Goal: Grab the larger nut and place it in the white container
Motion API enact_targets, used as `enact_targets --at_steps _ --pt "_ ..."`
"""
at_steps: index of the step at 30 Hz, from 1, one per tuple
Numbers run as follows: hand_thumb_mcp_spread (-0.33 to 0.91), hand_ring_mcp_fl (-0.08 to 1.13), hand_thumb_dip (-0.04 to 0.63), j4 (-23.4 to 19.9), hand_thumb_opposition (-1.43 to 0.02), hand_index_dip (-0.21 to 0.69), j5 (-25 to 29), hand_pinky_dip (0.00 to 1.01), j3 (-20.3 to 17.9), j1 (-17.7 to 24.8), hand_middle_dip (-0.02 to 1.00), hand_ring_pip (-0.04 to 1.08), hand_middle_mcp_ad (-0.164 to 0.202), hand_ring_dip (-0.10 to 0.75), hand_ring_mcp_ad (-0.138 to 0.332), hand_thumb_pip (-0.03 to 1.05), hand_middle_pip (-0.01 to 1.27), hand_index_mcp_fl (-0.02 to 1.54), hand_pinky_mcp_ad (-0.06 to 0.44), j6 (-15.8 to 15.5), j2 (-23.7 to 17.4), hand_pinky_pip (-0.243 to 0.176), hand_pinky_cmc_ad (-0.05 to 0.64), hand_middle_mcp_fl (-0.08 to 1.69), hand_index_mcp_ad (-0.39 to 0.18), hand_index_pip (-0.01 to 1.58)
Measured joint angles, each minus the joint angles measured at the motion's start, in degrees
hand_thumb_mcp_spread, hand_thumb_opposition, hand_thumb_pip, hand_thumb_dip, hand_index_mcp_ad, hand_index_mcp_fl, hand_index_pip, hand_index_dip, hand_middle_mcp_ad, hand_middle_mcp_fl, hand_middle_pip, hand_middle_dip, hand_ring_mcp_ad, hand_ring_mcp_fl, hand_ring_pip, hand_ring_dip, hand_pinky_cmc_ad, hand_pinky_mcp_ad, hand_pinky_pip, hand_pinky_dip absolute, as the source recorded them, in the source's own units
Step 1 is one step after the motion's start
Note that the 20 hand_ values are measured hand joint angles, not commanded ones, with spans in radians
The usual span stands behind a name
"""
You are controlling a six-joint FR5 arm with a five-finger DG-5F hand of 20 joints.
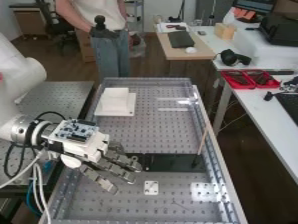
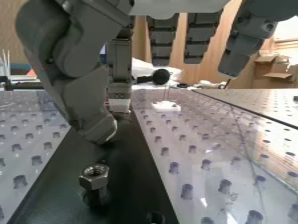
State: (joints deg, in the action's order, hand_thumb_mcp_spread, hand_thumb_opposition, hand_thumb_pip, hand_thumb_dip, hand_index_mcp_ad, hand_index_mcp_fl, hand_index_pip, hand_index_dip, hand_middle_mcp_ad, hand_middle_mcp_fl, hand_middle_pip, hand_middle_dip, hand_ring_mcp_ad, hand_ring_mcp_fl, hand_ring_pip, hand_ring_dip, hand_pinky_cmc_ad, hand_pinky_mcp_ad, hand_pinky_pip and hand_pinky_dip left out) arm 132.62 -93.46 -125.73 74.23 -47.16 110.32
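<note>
Nut, metallic and six-sided, sits on a short upright stem on the black strip in the wrist view; whether it is the larger one cannot be told. Near it in that view hangs the bent thumb, apart from the metal. The hand, left of the high view's centre, slants toward the lower right with its fingers relaxed and spread, empty, some tips over the strip's left end. Its arm comes in from the left edge. At the strip's right end a thin brownish rod leans upright. Below the strip, near lower centre, lies a small white plate. The white container, a blocky shape on a flat base, stands upper left of centre, beyond the hand, inside the clear-walled tray. Red bins rest on the white table at upper right.
</note>
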Motion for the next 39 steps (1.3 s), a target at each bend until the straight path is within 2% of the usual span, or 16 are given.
enact_targets --at_steps 18,39 --pt "0.39 0.00 0.220 -2.44 -0.87 0.108 -0.03 0.38 -0.79 0.07 0.19 0.09 0.063 0.117 0.129 0.72 0.13 -0.01 0.278 0.56 1.01 -0.089 0.368 -0.01 -0.169 1.50" --pt "0.39 0.01 0.220 -2.56 -0.87 0.108 -1.17 0.38 -0.06 -0.42 0.19 0.09 0.063 0.117 0.129 0.72 0.13 -0.01 0.276 0.65 1.53 -0.089 0.361 0.00 -0.169 1.54"
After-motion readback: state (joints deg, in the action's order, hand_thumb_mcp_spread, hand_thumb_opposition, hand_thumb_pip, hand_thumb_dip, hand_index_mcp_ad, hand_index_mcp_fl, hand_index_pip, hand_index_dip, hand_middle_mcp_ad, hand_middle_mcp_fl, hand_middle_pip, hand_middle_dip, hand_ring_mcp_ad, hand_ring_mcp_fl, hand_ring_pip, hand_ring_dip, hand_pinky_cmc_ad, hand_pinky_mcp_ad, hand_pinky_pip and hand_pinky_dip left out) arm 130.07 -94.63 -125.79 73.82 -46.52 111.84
